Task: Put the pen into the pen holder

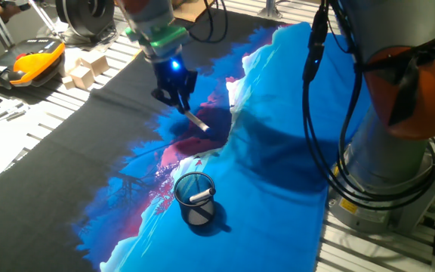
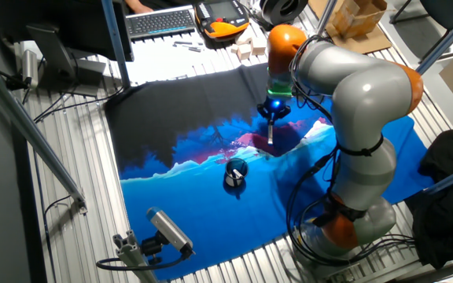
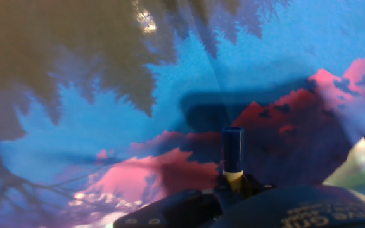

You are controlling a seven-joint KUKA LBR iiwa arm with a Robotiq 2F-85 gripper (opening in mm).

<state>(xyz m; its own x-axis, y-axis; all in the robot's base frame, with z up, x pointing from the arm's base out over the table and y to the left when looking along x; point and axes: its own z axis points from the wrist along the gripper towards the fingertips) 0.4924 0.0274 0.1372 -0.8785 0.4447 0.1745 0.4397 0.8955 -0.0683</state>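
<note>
The gripper (image 1: pixel 182 100) hangs above the cloth (image 1: pixel 278 151) with its fingers closed on the pen (image 1: pixel 196 121); the pen juts down and to the right from between the fingers, tilted, its dark blue lower end clear of the cloth, over a dark purple patch of the print; in the hand view the pen (image 3: pixel 232 152) stands up from between the jaws, a pale barrel topped by a dark blue end, with blue and pink printed cloth (image 3: pixel 106 126) blurred behind it. The holder (image 1: pixel 194 198) stands upright on the cloth nearer the camera than the gripper and well apart from it, a dark mesh cup with a thin bluish rim; a short white stick (image 1: pixel 202 196) lies slanted inside it against the rim. In the other fixed view the gripper (image 2: pixel 272 118) sits to the right of and farther back than the holder (image 2: pixel 235 171), the pen (image 2: pixel 270 132) hanging nearly upright below the blue-lit wrist; the cloth (image 2: pixel 211 212) covers the middle of the slatted table (image 2: pixel 77 228), its far part black; a keyboard (image 2: pixel 162 21) lies at the far edge, and wooden blocks (image 1: pixel 81 70) rest at the far left in the first fixed view.
</note>
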